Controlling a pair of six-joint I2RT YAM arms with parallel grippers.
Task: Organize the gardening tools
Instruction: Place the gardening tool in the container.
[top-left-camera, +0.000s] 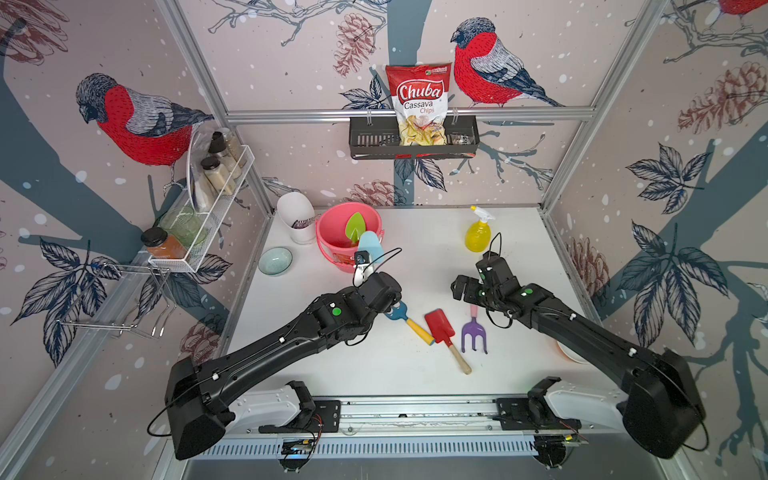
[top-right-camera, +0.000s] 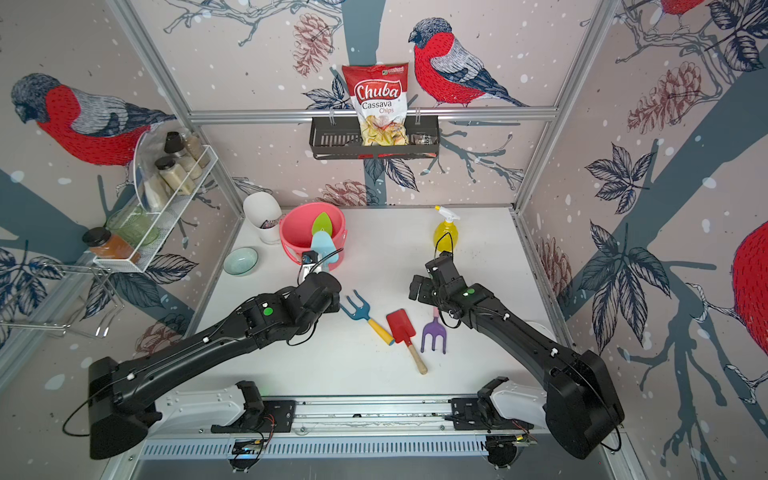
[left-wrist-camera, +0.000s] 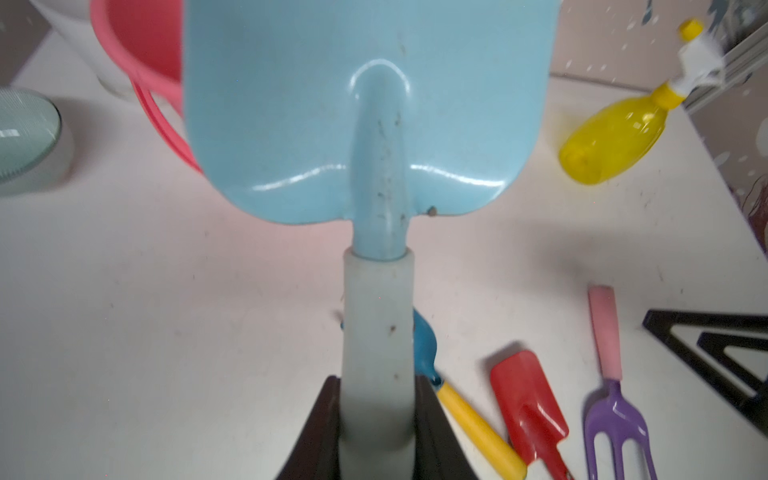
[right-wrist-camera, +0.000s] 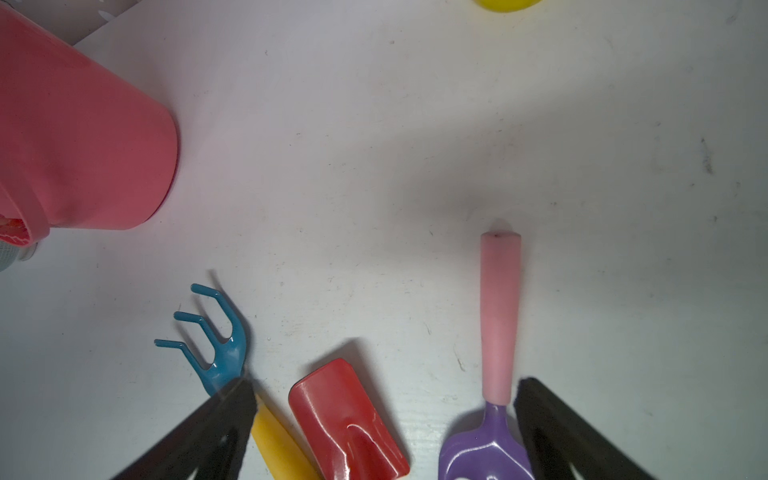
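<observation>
My left gripper (left-wrist-camera: 376, 388) is shut on the pale grey handle of the light-blue trowel (left-wrist-camera: 370, 116). In both top views the trowel's blade (top-left-camera: 371, 246) hangs over the front rim of the pink bucket (top-left-camera: 323, 232). A green trowel (top-left-camera: 354, 226) stands inside the bucket. Lying side by side on the table are the blue-yellow fork (top-left-camera: 409, 323), the red wooden-handled shovel (top-left-camera: 441, 329) and the purple-pink fork (top-left-camera: 473, 332). My right gripper (top-left-camera: 460, 287) stands open above the purple fork (right-wrist-camera: 498, 316), holding nothing. The yellow spray bottle (top-left-camera: 478, 232) stands upright at the back right.
A white cup (top-left-camera: 296, 216) and a teal bowl (top-left-camera: 275, 260) sit left of the bucket. A wire rack with jars (top-left-camera: 208, 195) hangs on the left wall. A black shelf with a chips bag (top-left-camera: 415, 137) hangs at the back. A pale dish edge (top-left-camera: 570, 353) shows under my right arm.
</observation>
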